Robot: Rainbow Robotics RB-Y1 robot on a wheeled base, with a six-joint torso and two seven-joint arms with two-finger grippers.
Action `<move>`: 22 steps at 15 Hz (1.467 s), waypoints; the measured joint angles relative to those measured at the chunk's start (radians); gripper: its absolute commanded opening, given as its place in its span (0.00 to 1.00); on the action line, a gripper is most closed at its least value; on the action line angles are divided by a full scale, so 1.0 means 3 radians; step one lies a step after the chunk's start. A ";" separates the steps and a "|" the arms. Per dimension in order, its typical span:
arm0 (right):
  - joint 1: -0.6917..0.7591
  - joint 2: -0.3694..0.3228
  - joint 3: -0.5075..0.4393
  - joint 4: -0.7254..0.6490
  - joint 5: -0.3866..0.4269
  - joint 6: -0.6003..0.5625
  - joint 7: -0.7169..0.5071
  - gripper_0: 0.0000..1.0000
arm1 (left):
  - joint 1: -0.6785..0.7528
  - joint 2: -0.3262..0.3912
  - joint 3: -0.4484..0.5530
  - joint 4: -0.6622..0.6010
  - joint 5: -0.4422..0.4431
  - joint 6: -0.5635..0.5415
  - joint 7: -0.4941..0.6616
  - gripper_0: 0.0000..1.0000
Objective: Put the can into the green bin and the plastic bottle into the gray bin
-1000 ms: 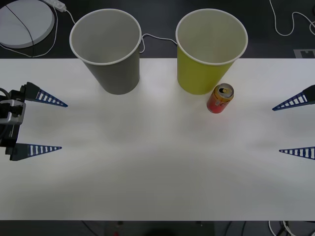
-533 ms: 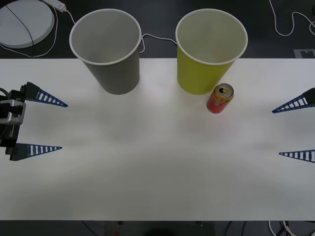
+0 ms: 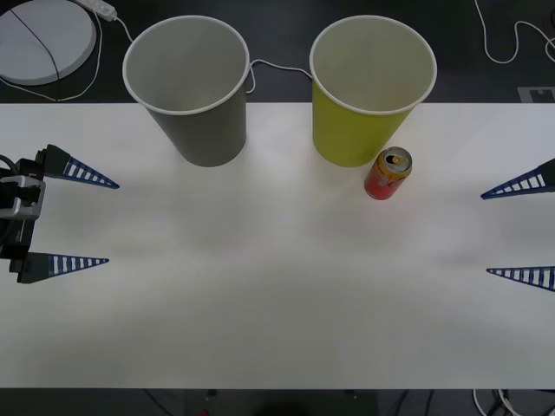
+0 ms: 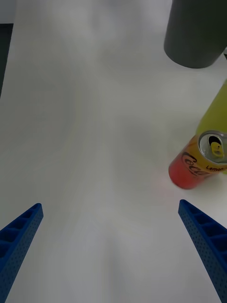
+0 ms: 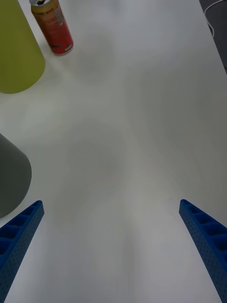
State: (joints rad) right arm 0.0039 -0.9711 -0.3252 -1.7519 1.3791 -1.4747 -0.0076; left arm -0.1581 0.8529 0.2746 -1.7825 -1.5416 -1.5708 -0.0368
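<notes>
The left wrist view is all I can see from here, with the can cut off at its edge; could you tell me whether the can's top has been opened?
Observer: Yes. In the right wrist view the can stands upright and its gold top has an open mouth hole.
Operator: Thank you. Is anything already inside the bins?
Observer: The front view looks down into the green bin and the gray bin; both look empty.
Operator: And where is the right gripper, please?
Observer: The right gripper is at the table's right edge, fingers spread wide, apart from the can.
</notes>
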 measured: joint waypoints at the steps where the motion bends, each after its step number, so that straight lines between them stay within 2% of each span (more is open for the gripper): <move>1: 0.0124 -0.0038 0.0000 -0.0094 -0.0037 0.0164 -0.0046 1.00 | 0.0000 0.0000 0.0000 0.0000 0.0000 0.0000 0.0000 1.00; 5: 0.0638 -0.0095 0.0013 -0.0528 -0.0087 0.0862 -0.0580 1.00 | 0.0000 0.0000 0.0000 0.0000 0.0000 0.0000 0.0000 1.00; 8: 0.0957 -0.0164 0.0151 -0.0797 -0.0085 0.1466 -0.0982 1.00 | 0.0000 0.0000 0.0000 0.0000 0.0000 0.0000 0.0000 1.00; 12: 0.1297 -0.0438 0.0576 -0.1039 -0.0194 0.2554 -0.1369 1.00 | 0.0000 0.0000 0.0000 0.0000 0.0000 0.0000 0.0000 1.00; 16: 0.1333 -0.0778 0.1241 -0.1073 -0.0629 0.3672 -0.1368 1.00 | 0.0000 0.0000 0.0000 0.0000 0.0000 0.0000 0.0000 1.00; 22: 0.1111 -0.1099 0.2027 -0.1160 -0.0865 0.4921 -0.1408 1.00 | 0.0000 0.0000 0.0000 0.0000 0.0000 0.0000 0.0000 1.00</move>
State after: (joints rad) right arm 0.3372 -1.3008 0.2828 -2.1001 1.1196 0.0016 -0.4301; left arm -0.1580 0.8529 0.2746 -1.7825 -1.5416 -1.5708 -0.0368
